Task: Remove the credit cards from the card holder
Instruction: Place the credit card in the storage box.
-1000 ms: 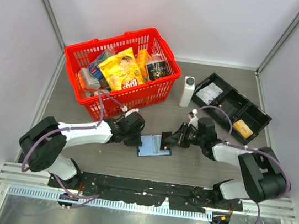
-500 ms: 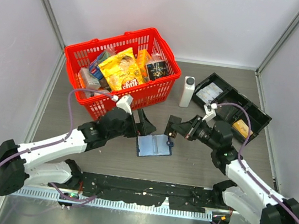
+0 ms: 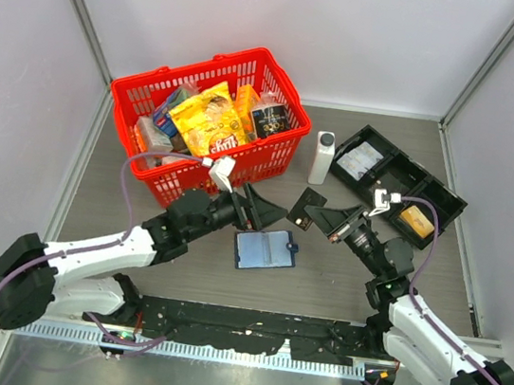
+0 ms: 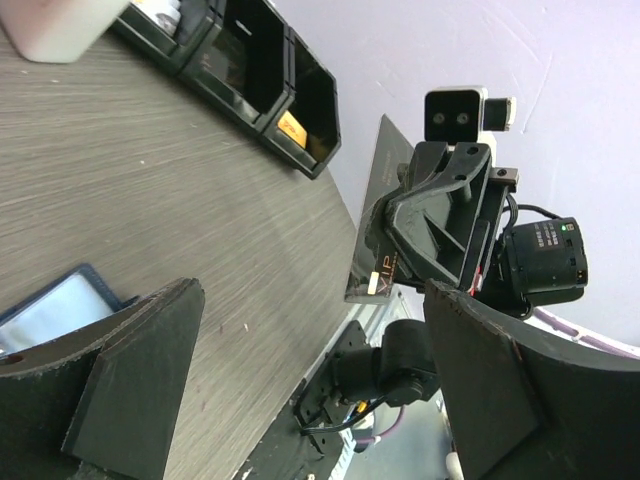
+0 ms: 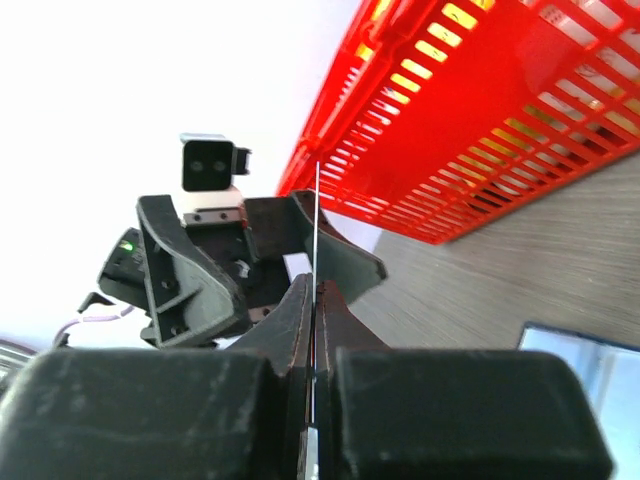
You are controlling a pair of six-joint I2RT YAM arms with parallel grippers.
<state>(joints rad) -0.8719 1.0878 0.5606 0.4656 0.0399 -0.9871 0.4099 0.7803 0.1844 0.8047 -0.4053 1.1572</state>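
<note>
The navy card holder [image 3: 265, 248] lies open on the table, its pale sleeves facing up; one corner of it shows in the left wrist view [image 4: 55, 310]. My right gripper [image 3: 328, 220] is shut on a dark credit card [image 3: 307, 207] marked VIP [image 4: 378, 225] and holds it in the air, behind and to the right of the holder. In the right wrist view the card [image 5: 316, 215] is a thin line, edge-on between the closed jaws [image 5: 315, 290]. My left gripper [image 3: 269, 211] hangs open and empty above the holder's far edge, facing the card [image 4: 320, 390].
A red basket [image 3: 272, 156] full of packets stands at the back left. A white bottle [image 3: 322, 157] stands beside it. A black compartment tray [image 3: 434, 193] at the back right holds white packets and an orange-gold card [image 3: 417, 221].
My left gripper has opened, let go of the card holder and risen off it. My right gripper has drawn the dark card out of the holder and lifted it back and to the right.
</note>
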